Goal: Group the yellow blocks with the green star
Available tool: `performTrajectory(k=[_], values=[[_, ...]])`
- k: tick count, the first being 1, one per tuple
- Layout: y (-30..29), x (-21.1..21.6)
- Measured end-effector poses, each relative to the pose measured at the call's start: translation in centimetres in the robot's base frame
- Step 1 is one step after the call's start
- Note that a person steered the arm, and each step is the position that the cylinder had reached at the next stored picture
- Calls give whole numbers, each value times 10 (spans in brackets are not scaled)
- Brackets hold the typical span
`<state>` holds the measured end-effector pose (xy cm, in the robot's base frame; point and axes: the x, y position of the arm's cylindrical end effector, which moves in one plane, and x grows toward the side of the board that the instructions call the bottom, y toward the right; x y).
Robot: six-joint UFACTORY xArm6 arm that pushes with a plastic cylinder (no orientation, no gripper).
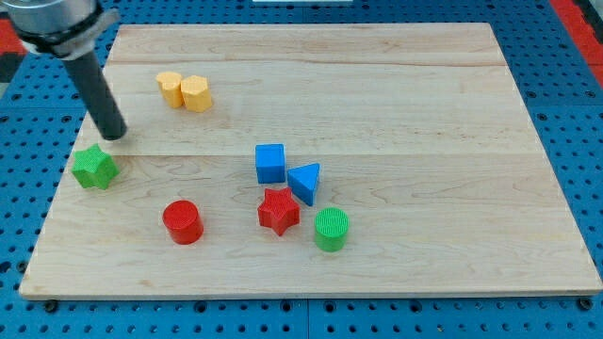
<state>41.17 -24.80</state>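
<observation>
Two yellow blocks sit touching near the view's top left: one (170, 88) on the left and a hexagon-like one (196, 93) on the right. The green star (95, 168) lies at the board's left edge, below them. My tip (114, 136) rests on the board just above and to the right of the green star, apart from it, and below-left of the yellow blocks.
A blue cube (270, 163) and a blue triangle (304, 181) sit mid-board. A red star (279, 211), a green cylinder (331, 229) and a red cylinder (183, 222) lie toward the view's bottom. The wooden board (424, 113) is ringed by blue pegboard.
</observation>
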Motion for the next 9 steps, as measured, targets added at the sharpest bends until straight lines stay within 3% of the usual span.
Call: performTrajectory(k=[2,3,4,5,6,8,9], values=[[16,64],[58,43],[171,-21],[182,-103],[109,-105],[90,-14],[116,-29]])
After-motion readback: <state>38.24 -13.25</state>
